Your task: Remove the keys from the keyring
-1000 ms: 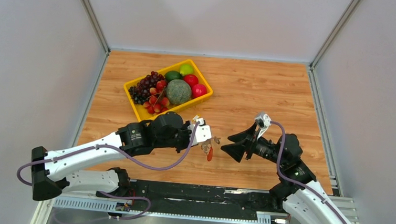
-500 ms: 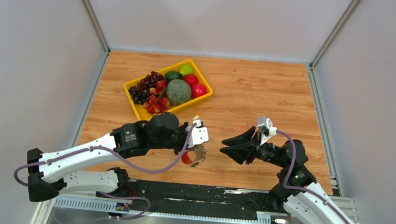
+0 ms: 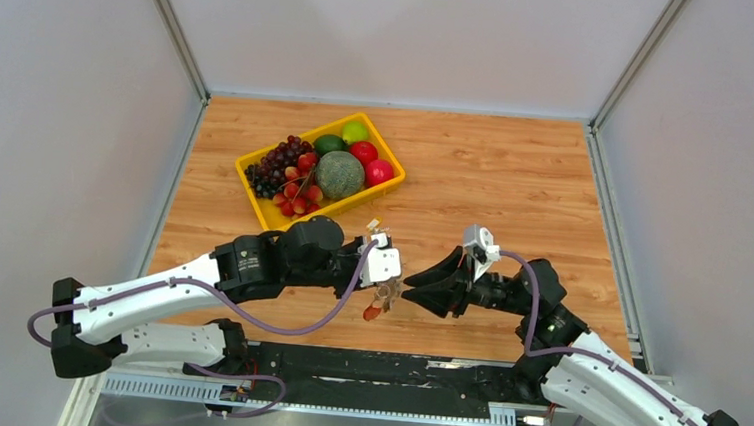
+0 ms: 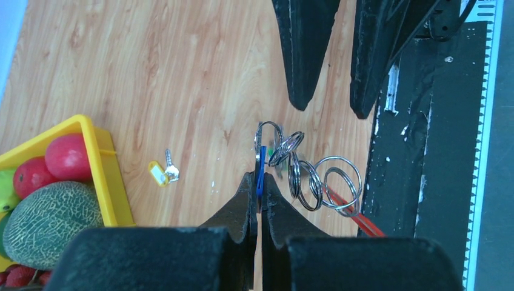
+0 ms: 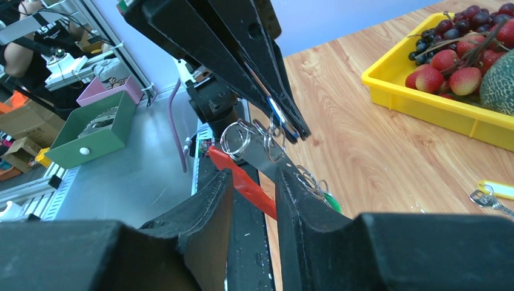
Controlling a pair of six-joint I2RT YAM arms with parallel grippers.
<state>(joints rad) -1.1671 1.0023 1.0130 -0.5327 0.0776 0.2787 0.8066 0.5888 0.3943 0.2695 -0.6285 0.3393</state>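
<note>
My left gripper (image 3: 385,286) is shut on the blue head of a key (image 4: 260,170) and holds it above the table near the front edge. The keyring (image 4: 306,176), a cluster of silvery rings, hangs from that key with its red fob (image 4: 359,217) below. The keyring also shows in the top view (image 3: 381,299) and in the right wrist view (image 5: 237,138). My right gripper (image 5: 251,182) is open, just right of the cluster (image 3: 410,287). The red fob (image 5: 242,179) hangs beyond its fingertips, untouched. A green tag (image 5: 331,200) hangs behind its right finger.
A loose key with a pale yellow tag (image 4: 161,173) lies on the wooden table beside the yellow fruit tray (image 4: 113,182); it also shows in the right wrist view (image 5: 494,193). The tray (image 3: 253,201) holds grapes, strawberries, a melon and other fruit. The black base rail (image 3: 392,369) runs along the front edge.
My right gripper has moved left, up to the keyring. My left gripper has risen a little with the keyring, whose fob has swung.
</note>
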